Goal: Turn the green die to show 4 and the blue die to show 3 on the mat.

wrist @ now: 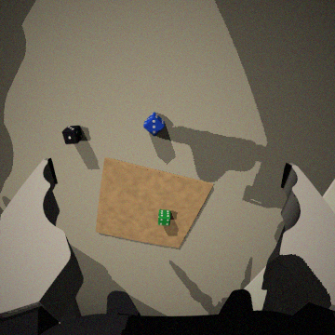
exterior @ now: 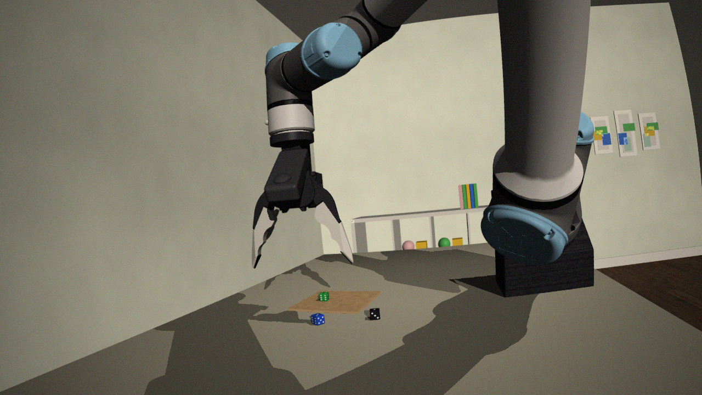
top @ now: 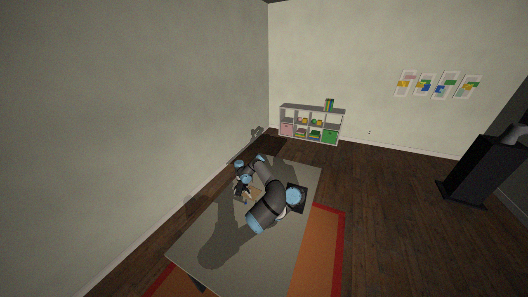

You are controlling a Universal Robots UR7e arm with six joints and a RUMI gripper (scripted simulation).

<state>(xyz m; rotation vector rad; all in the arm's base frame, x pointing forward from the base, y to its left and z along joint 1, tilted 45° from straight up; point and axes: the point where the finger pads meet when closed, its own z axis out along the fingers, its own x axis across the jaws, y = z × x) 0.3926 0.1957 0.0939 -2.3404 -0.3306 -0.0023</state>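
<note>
Fingers [top: 241,194] [exterior: 303,265] spread wide, holding nothing, above the tan mat [top: 254,192] [exterior: 343,300] [wrist: 132,200] and green die [exterior: 323,296] [wrist: 164,217]

Your green die [exterior: 323,296] [wrist: 164,217] sits flat on the tan mat [top: 252,193] [exterior: 334,301] [wrist: 149,203]; your blue die [top: 245,202] [exterior: 317,319] [wrist: 154,124] and black die [exterior: 374,314] [wrist: 72,135] (both white-dotted) lie off it.

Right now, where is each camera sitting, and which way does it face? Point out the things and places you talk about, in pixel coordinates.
Top: high in the room, looking down across the grey table [top: 258,254]; most of the arm shows.

Exterior: low beside the table, looking across it toward the cubby shelf [top: 312,107] [exterior: 392,216]; arm and open gripper [top: 243,192] [exterior: 303,265] [wrist: 170,162] show.

Wrist: on the arm's end, looking down between both fingers.

Exterior and wrist share the green die [exterior: 323,296] [wrist: 164,217], blue die [top: 245,202] [exterior: 317,319] [wrist: 154,124] and black die [exterior: 374,314] [wrist: 72,135].
</note>
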